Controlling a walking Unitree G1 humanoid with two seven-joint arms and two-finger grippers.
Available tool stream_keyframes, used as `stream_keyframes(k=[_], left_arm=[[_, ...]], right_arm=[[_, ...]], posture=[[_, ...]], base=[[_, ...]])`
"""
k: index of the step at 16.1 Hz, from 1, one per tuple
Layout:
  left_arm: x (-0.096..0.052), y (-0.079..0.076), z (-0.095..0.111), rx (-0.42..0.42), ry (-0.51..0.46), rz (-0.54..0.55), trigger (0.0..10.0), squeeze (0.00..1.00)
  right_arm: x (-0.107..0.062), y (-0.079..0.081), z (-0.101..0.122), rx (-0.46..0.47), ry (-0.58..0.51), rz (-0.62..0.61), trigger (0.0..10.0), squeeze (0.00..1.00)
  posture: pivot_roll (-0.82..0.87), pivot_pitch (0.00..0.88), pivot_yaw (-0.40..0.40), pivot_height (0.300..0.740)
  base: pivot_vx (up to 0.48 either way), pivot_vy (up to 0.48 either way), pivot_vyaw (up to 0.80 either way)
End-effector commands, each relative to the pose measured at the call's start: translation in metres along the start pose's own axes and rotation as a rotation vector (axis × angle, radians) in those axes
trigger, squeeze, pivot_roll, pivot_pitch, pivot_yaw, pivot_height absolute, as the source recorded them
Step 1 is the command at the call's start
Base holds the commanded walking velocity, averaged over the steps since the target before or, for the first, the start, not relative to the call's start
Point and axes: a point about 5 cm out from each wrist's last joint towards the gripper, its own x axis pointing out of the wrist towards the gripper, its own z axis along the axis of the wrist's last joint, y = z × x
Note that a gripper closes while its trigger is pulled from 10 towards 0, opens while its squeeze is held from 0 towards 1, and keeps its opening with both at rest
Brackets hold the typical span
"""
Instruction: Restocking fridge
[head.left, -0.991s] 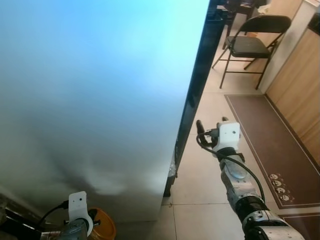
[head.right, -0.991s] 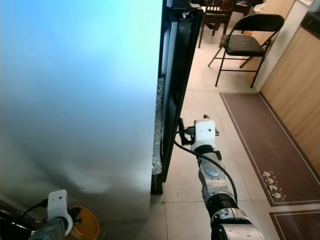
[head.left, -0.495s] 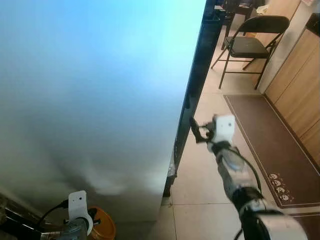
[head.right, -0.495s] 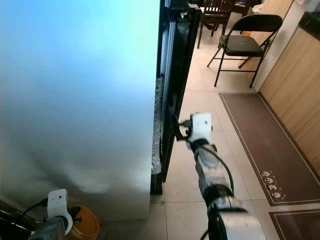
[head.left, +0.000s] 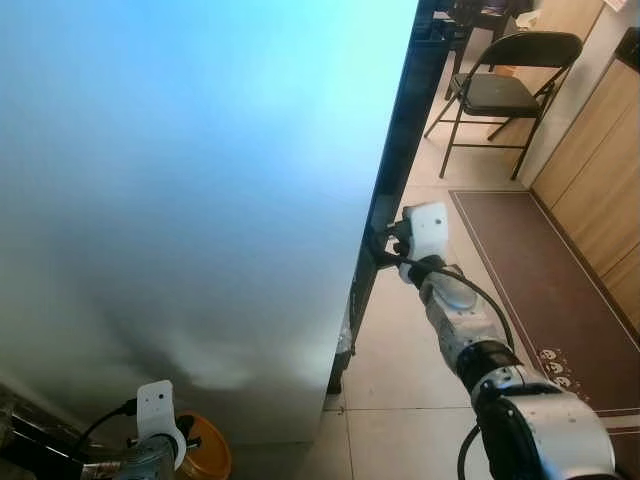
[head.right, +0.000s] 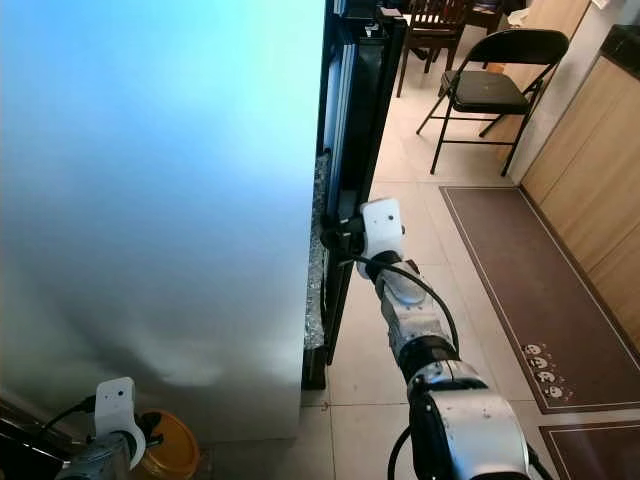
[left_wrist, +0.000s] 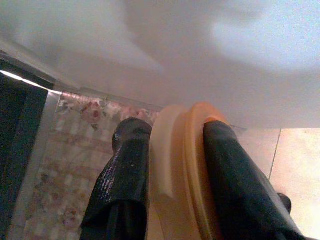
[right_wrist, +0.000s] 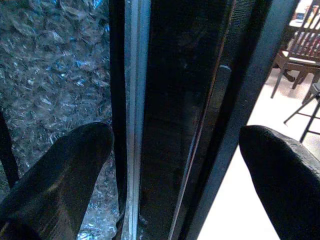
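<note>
Right gripper (right_wrist: 175, 165) is spread wide, straddling the black edge of the tall pale fridge door (head.right: 340, 180), one finger on each side. Down low, the left gripper (left_wrist: 172, 165) is pinching a round orange plastic lid (left_wrist: 187, 170) at the foot of the fridge. No readable writing anywhere.

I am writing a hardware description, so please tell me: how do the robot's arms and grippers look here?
The right arm is silver with a black band, a white wrist camera box and a looping black cable. The right gripper has two long, rounded black fingers. The left gripper has glossy black fingers and a white box with a cable.
</note>
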Motion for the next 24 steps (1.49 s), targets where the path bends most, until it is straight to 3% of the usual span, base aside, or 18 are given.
stream_keyframes(k=[1,9,13,17,20,22,24], left_arm=[[0.0,0.001,0.0,0.002,0.005,0.003,10.0,0.0],[0.0,0.0,0.0,0.001,0.007,-0.001,10.0,0.0],[0.0,0.0,0.0,0.0,0.007,-0.004,10.0,0.0],[0.0,-0.001,0.0,0.002,0.007,-0.007,10.0,0.0],[0.0,-0.001,0.0,0.003,0.008,-0.008,10.0,0.0],[0.0,-0.001,0.0,0.003,0.011,-0.012,10.0,0.0],[0.0,-0.001,0.0,0.004,0.012,-0.013,10.0,0.0]], right_arm=[[0.002,-0.005,0.005,-0.016,0.008,0.003,10.0,0.0],[0.005,-0.012,0.016,-0.039,-0.025,-0.058,10.0,0.0],[0.002,-0.031,0.019,-0.04,-0.025,-0.179,10.0,0.0],[-0.001,-0.038,0.02,-0.042,-0.03,-0.224,10.0,0.0],[-0.012,-0.056,0.015,-0.038,-0.034,-0.348,10.0,0.0],[-0.033,-0.082,-0.001,-0.03,0.0,-0.528,10.0,0.0],[-0.044,-0.091,-0.01,-0.023,0.021,-0.594,10.0,0.0]], posture=[[-0.04,0.0,0.0,0.74],[-0.03,0.0,-0.005,0.74],[-0.03,0.0,-0.006,0.74],[-0.03,0.0,-0.005,0.74],[-0.03,0.0,-0.005,0.74],[-0.03,0.0,-0.007,0.74],[-0.03,0.0,-0.008,0.74]], base=[[0.0,0.0,0.0],[0.0,0.0,0.0],[0.0,0.0,0.0],[0.0,0.0,0.0],[0.0,0.0,0.0],[0.0,0.0,0.0],[0.0,0.0,0.0]])
